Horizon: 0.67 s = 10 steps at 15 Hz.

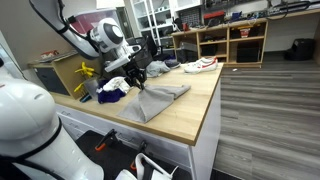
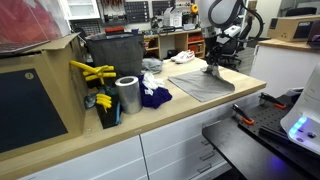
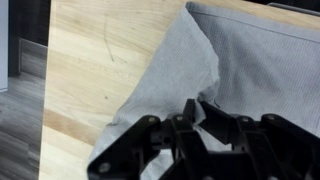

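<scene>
A grey cloth [image 1: 160, 98] lies spread on the wooden countertop [image 1: 195, 110]; it also shows in an exterior view [image 2: 200, 84] and in the wrist view [image 3: 250, 70]. My gripper [image 1: 139, 78] is raised at the cloth's edge, with its fingers shut on a pinched fold of the cloth [image 3: 196, 108]. In an exterior view the gripper [image 2: 212, 64] stands over the far end of the cloth. The held corner is lifted into a peak above the rest.
A blue cloth [image 2: 152, 96], a metal can [image 2: 127, 95], yellow tools [image 2: 92, 72] and a dark bin [image 2: 112, 52] stand on the counter next to the grey cloth. Shelves [image 1: 232, 42] and white shoes [image 1: 200, 66] stand behind. The counter edge [image 1: 205, 135] is near.
</scene>
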{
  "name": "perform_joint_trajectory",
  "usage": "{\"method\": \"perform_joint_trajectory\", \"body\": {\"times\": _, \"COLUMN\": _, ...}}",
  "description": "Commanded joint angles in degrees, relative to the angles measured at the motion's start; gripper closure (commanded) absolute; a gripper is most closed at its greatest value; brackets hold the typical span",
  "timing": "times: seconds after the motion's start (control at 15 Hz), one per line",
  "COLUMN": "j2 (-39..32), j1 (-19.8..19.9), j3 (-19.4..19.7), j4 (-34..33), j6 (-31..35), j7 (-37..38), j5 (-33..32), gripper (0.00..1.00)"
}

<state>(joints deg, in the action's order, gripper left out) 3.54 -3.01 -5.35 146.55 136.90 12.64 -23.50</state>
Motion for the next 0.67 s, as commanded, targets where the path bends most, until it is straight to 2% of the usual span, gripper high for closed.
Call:
{"method": "perform_joint_trajectory", "body": {"times": 0.0, "j2": 1.2, "j1": -1.5, "j3": -1.2, "j4": 1.2, "j6": -0.3, "j7": -0.8, "j5": -0.2, "gripper": 0.97}}
{"method": "perform_joint_trajectory", "body": {"times": 0.6, "j2": 0.2, "j1": -4.1, "j3": -3.7, "j4": 0.5, "j6": 0.0, "j7": -1.0, "j5": 0.5, "gripper": 0.97}}
